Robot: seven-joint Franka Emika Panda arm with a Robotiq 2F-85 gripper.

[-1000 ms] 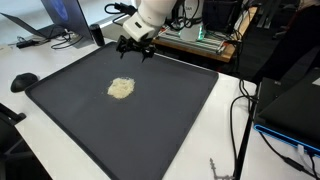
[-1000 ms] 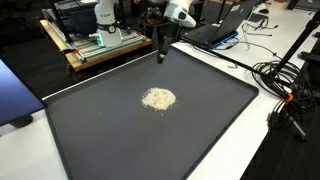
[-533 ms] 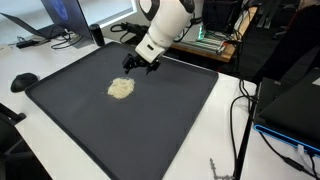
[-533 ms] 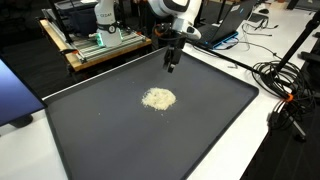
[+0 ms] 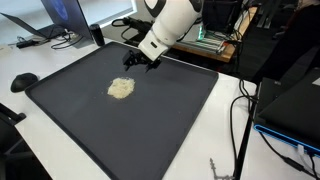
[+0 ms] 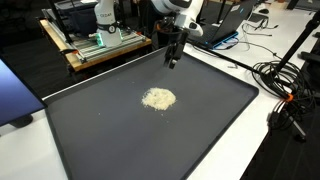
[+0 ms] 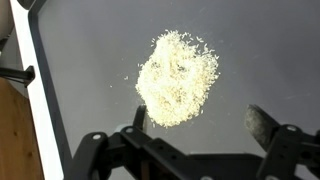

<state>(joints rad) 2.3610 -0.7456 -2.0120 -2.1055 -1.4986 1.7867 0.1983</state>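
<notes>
— Pincer (image 5: 137, 61), item one: condition?
— Jaws spread fully wide. Nothing held between them, nothing touched. It hangs over the black tray (image 5: 175, 115), close to one rim.
— Item two?
— Heap of rice grains (image 7: 178, 75). Pale cream, one low roundish mound, with loose grains strewn about its edge.
— Position against the pincer?
— Wrist view: the mound lies on the tray floor below and ahead of the fingertips (image 7: 139, 118), and its near edge reaches into the gap between them. In both exterior views it sits apart from the pincer, nearer the tray's middle. No contact.
</notes>
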